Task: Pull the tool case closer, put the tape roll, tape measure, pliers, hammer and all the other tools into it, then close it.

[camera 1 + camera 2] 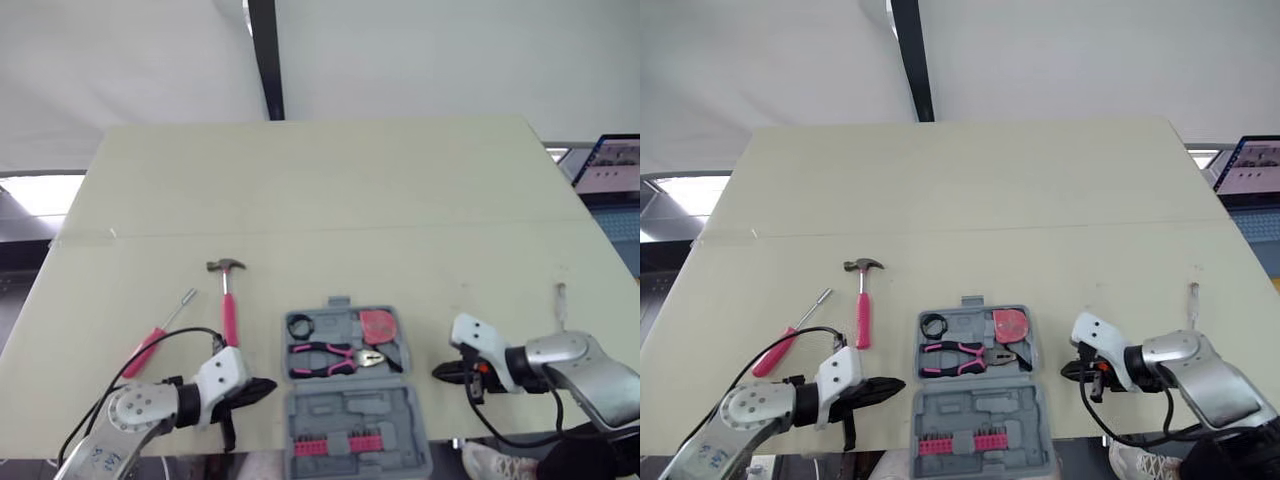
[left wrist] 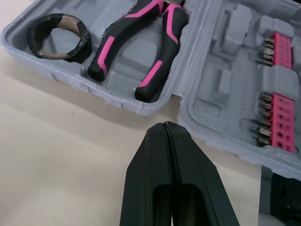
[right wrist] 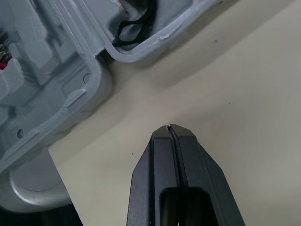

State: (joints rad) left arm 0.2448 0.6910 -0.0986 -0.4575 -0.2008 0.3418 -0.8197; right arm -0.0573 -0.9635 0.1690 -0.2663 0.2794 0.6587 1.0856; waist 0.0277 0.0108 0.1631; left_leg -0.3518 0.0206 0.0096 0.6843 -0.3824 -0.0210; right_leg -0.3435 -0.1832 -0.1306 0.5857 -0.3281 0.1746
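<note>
Left claw (image 1: 262, 388) and right claw (image 1: 445, 372), both pressed together, flank the tool case (image 1: 350, 405); left should part, gripping hammer (image 1: 229, 310) beyond it mid-handle.

Open case at the near edge, bare table beyond.
The tool case (image 1: 350, 400) lies open at the front of the table (image 1: 330, 180). A narrow bare strip runs along each side of it, up to the left gripper (image 1: 270, 386) and the right gripper (image 1: 438, 373), each with fingers pressed together. Left of the case, the hammer (image 1: 228, 300) and screwdriver (image 1: 160, 335) break up the surface. Far right lies a thin pale tool (image 1: 561, 300), possibly a bit. The table's far half is open.
</note>
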